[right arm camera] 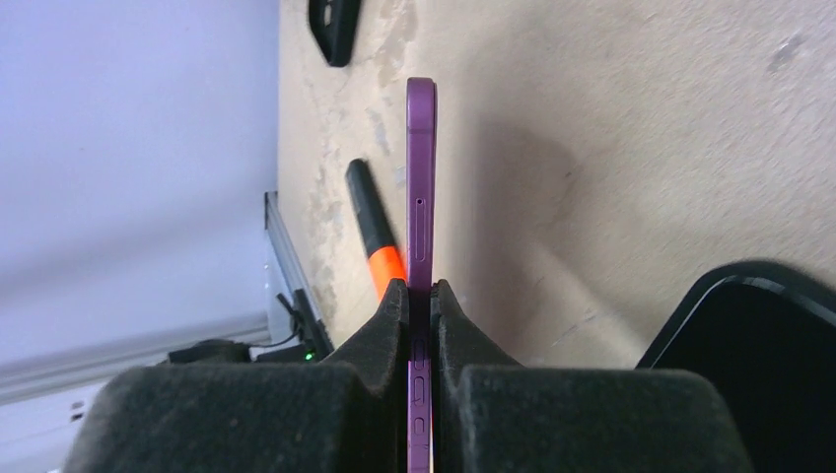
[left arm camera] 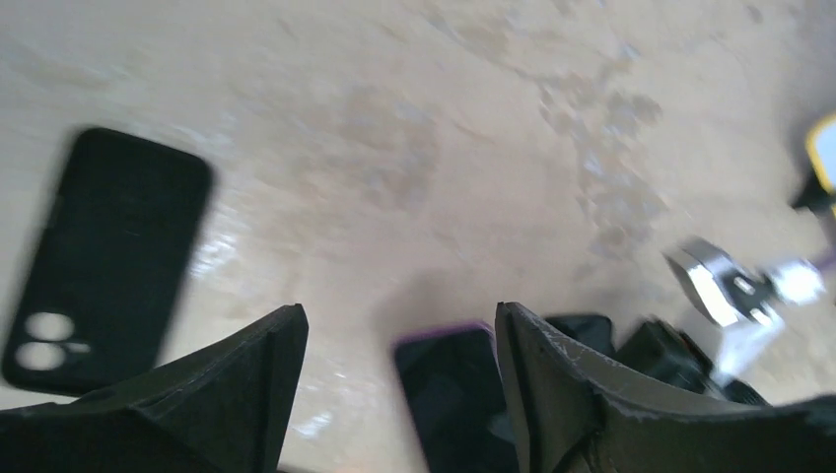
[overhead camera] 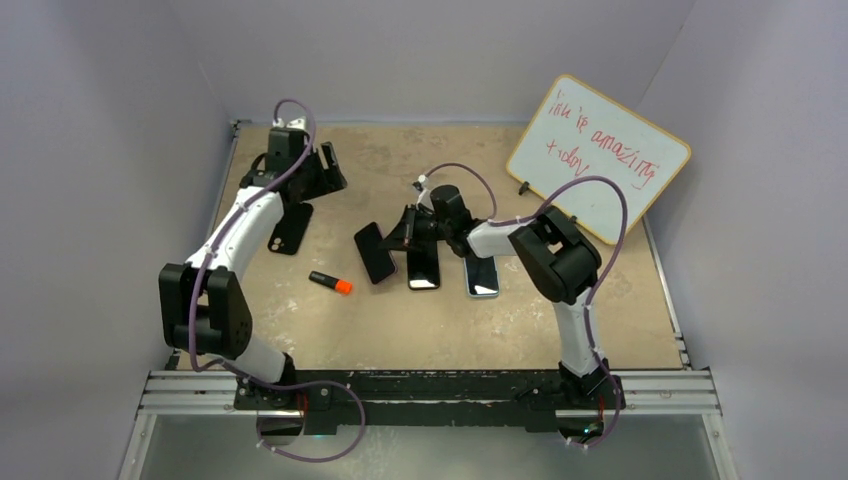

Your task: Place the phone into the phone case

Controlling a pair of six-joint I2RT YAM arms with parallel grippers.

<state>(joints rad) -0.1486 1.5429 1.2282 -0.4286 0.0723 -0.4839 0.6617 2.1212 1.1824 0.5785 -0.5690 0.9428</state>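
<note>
My right gripper (overhead camera: 406, 235) is shut on a purple phone (overhead camera: 375, 252) and holds it on edge, lifted off the table near the middle. In the right wrist view the pads (right arm camera: 394, 315) clamp the phone's thin purple side (right arm camera: 421, 187). A black phone case (overhead camera: 290, 228) lies flat at the left, camera holes toward the near side. It also shows in the left wrist view (left arm camera: 108, 256) and at the top of the right wrist view (right arm camera: 335, 30). My left gripper (overhead camera: 325, 168) is open and empty, raised beyond the case. The purple phone shows between its fingers (left arm camera: 458, 394).
A black marker with an orange cap (overhead camera: 330, 283) lies in front of the held phone. A black phone (overhead camera: 424, 268) and a light-edged phone (overhead camera: 482, 275) lie flat under my right arm. A whiteboard (overhead camera: 598, 155) leans at the back right. Walls enclose three sides.
</note>
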